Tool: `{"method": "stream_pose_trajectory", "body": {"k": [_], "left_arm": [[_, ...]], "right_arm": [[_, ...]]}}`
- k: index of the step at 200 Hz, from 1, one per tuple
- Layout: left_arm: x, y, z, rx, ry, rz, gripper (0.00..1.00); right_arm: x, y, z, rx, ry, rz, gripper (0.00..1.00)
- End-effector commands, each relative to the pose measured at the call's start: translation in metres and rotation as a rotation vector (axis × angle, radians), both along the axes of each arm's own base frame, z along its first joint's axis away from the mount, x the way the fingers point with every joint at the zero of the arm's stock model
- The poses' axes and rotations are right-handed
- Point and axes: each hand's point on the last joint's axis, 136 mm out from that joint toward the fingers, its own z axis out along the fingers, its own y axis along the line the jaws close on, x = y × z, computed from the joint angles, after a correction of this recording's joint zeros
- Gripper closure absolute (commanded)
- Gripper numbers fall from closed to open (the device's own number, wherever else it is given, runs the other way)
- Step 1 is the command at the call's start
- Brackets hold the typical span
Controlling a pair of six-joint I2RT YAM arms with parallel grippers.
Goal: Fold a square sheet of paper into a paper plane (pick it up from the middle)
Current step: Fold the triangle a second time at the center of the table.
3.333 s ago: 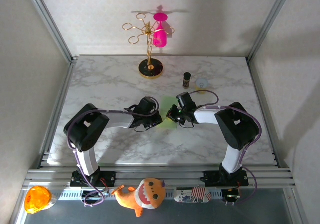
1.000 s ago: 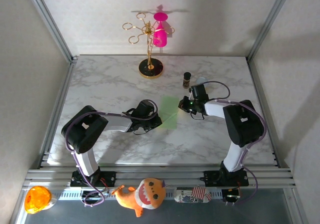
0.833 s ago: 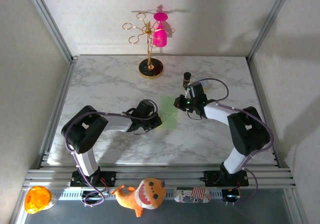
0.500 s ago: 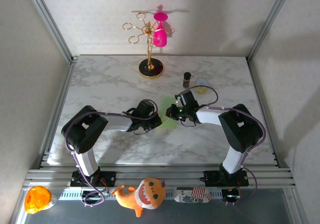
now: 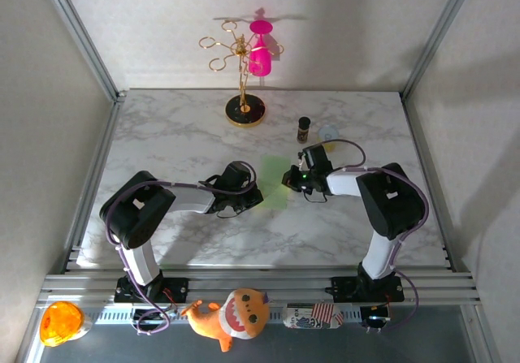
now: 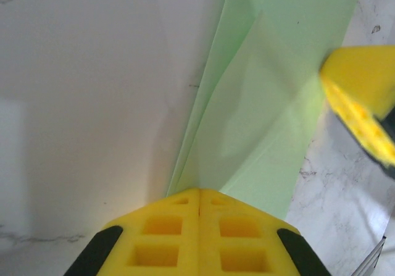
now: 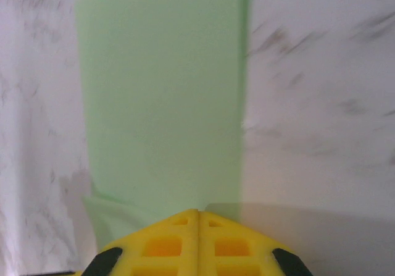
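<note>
The marble table (image 5: 179, 136) carries the square sheet of paper (image 5: 275, 181) flat near its middle, between the two arms. It is pale green and folded over on itself, with a slanted flap showing. The left hand (image 5: 257, 197) and right hand (image 5: 291, 181) are both closed on nothing. Their tips rest on opposite edges, apparently pinning the sheet to crease it.

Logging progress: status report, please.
Left gripper shut, tip on paper. Right gripper shut, tip at paper's opposite edge. Paper partly folded, on table. Bottle, cup clear of it.
</note>
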Motion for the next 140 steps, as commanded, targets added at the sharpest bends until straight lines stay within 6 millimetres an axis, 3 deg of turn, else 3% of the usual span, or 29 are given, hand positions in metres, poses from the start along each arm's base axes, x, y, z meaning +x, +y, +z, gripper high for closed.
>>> {"method": "stream_pose_trajectory", "body": {"k": [1,29,53,74,94,140], "left_arm": [[-0.031,0.027,-0.036,0.131,0.124,0.0,1.0],[-0.019,0.001,-0.002,0.021,0.049,-0.063,0.99],[-0.002,-0.012,0.038,-0.04,-0.039,-0.065,0.9],[0.01,-0.017,0.061,-0.063,-0.093,-0.051,0.85],[0.015,-0.018,0.065,-0.057,-0.107,-0.037,0.86],[0.019,-0.028,0.051,-0.054,-0.079,-0.045,0.91]], "right_arm": [[0.016,-0.027,0.0,-0.095,-0.045,-0.059,0.98],[0.014,-0.018,0.035,-0.063,-0.122,-0.068,0.97],[0.002,-0.018,0.044,-0.042,-0.116,-0.109,0.93],[-0.011,-0.015,0.048,0.011,-0.097,-0.132,0.86],[-0.023,0.001,0.049,0.054,-0.067,-0.074,0.85],[-0.038,0.029,0.037,0.098,-0.004,0.012,0.87]]}}
